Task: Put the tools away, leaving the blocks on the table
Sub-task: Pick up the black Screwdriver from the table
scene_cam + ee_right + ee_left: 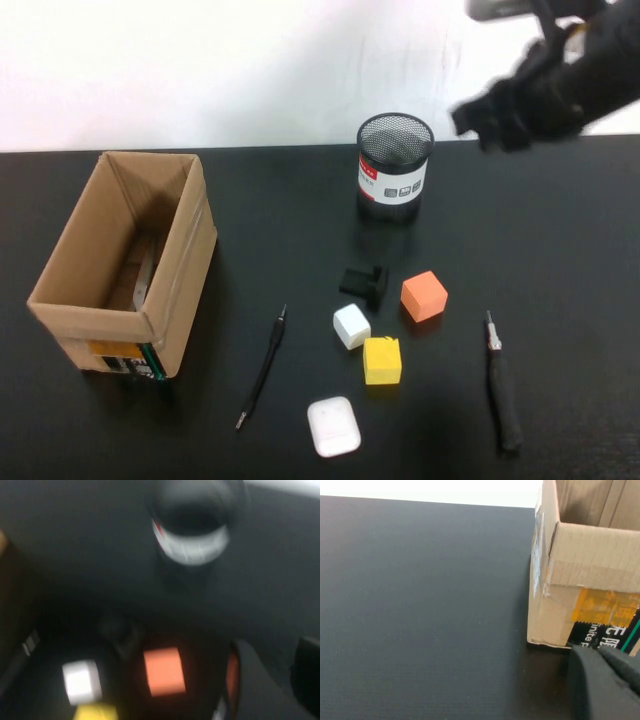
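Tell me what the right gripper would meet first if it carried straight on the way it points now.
Probably the bare table: the right gripper, raised beyond the mesh pen cup, looks down at it, though depth is unclear.

black table (560,220) carries box (125,262), blocks (381,360).

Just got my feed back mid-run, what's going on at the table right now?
The right gripper hangs raised beside the mesh pen cup; I can't tell if it holds anything. The left gripper sits shut by the cardboard box. The thin screwdriver and thick screwdriver lie on the table near the orange block, yellow block and white block.
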You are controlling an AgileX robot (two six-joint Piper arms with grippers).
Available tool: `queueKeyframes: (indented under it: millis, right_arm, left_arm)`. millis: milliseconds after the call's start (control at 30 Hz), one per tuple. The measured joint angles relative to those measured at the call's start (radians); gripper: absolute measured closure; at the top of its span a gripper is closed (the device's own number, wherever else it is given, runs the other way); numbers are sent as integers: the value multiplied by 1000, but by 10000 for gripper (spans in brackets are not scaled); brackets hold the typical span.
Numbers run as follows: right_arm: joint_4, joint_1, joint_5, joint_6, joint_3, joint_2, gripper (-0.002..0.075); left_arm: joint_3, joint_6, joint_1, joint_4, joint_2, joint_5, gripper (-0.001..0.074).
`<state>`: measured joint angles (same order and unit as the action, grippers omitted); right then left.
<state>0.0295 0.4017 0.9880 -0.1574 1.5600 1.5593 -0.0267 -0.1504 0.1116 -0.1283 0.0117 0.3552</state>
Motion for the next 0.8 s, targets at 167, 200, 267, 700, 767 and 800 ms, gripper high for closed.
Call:
queueKeyframes:
  millis: [167,200,267,700,767,800]
  right_arm:
    - [-22,0,163,2,-2,18,561]
    - [-29,0,174,4,-4,17,561]
    - [-38,0,165,4,-23,9,561]
    - [-86,2,-128,-101,-502,-74,560]
    - [-86,11,-179,-101,-540,-70,560]
    - [-86,22,-206,-101,-555,-70,554]
  left_arm:
    - [0,0,0,0,0,0,739]
    - [0,0,0,0,0,0,739]
    - [0,0,0,0,0,0,739]
    - [0,0,0,0,0,0,739]
    - [0,0,0,0,0,0,739]
    - [0,0,0,0,0,0,739]
